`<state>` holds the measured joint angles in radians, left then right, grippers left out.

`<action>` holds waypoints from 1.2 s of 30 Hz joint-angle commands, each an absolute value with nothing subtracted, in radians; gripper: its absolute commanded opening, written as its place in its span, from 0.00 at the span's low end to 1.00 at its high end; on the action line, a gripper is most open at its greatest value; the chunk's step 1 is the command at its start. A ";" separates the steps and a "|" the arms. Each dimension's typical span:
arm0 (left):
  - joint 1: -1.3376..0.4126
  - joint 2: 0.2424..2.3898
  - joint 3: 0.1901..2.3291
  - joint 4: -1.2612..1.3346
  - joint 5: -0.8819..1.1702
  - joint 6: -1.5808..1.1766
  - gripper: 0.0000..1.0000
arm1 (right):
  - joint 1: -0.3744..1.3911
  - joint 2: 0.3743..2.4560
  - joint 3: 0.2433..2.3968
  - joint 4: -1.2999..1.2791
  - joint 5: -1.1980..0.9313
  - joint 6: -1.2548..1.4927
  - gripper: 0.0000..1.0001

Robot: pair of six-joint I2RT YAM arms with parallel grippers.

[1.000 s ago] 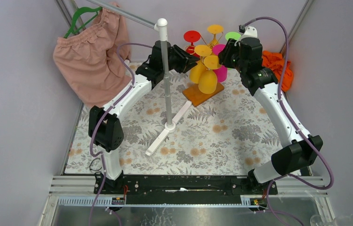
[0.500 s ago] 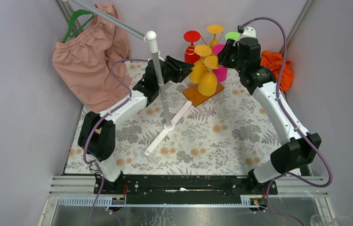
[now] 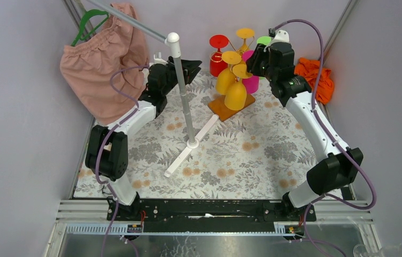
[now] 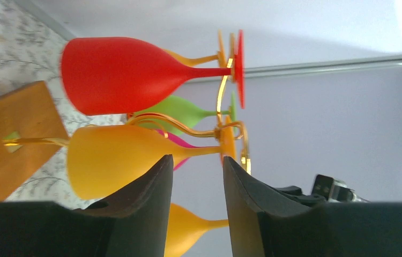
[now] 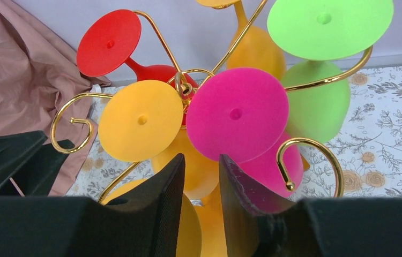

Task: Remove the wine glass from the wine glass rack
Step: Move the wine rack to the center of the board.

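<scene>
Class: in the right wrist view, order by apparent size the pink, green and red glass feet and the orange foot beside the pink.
1. Pink foot, largest.
2. Green foot, then orange foot; the green is tilted.
3. Red foot, smallest, but it looks farther from the camera, so true size is unsure.

"Where does the wine glass rack stand?"

"Far centre of the tabletop, with wine glasses hanging bowl-down from its arms. The pole stand is just left of it and nearer."

"And the tools?"

"The left tool is left of the rack, beside the pole. The right tool is just right of the rack, near the glass feet."

"And at the edges?"

"A garment on a hanger at the far left, and a crumpled cloth at the far right."
</scene>
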<state>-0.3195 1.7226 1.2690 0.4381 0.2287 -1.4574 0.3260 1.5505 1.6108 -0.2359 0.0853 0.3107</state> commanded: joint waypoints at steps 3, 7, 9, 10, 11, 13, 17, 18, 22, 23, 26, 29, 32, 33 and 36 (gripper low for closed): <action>-0.323 1.812 1.379 0.584 0.333 -1.515 0.47 | 0.323 1.583 1.640 -0.246 0.103 0.301 0.37; -0.332 1.880 1.431 0.633 0.389 -1.570 0.48 | 0.323 1.590 1.655 -0.255 0.119 0.292 0.38; -0.335 1.902 1.444 0.659 0.407 -1.591 0.49 | 0.322 1.592 1.656 -0.255 0.123 0.291 0.38; -0.339 1.910 1.453 0.664 0.415 -1.595 0.49 | 0.322 1.594 1.659 -0.256 0.123 0.292 0.38; -0.341 1.918 1.463 0.662 0.422 -1.596 0.49 | 0.323 1.597 1.662 -0.256 0.123 0.292 0.38; -0.345 1.923 1.463 0.671 0.425 -1.604 0.49 | 0.323 1.599 1.662 -0.259 0.123 0.293 0.37; -0.345 1.921 1.447 0.693 0.427 -1.616 0.49 | 0.323 1.595 1.661 -0.253 0.129 0.289 0.38; -0.345 1.924 1.450 0.691 0.425 -1.616 0.49 | 0.322 1.594 1.661 -0.251 0.131 0.288 0.38; -0.345 1.955 1.489 0.690 0.446 -1.633 0.43 | 0.323 1.585 1.662 -0.253 0.138 0.286 0.38; -0.344 1.962 1.494 0.695 0.450 -1.639 0.41 | 0.323 1.580 1.659 -0.252 0.140 0.285 0.38; -0.345 1.973 1.515 0.680 0.455 -1.637 0.36 | 0.323 1.565 1.639 -0.242 0.150 0.287 0.38; -0.341 1.976 1.530 0.657 0.454 -1.628 0.30 | 0.322 1.557 1.629 -0.235 0.156 0.287 0.38; -0.332 1.986 1.559 0.626 0.460 -1.620 0.27 | 0.323 1.556 1.629 -0.233 0.157 0.288 0.38; -0.328 1.990 1.569 0.621 0.464 -1.617 0.25 | 0.323 1.557 1.629 -0.234 0.158 0.288 0.38; -0.318 2.009 1.601 0.608 0.474 -1.613 0.20 | 0.323 1.556 1.625 -0.233 0.161 0.290 0.38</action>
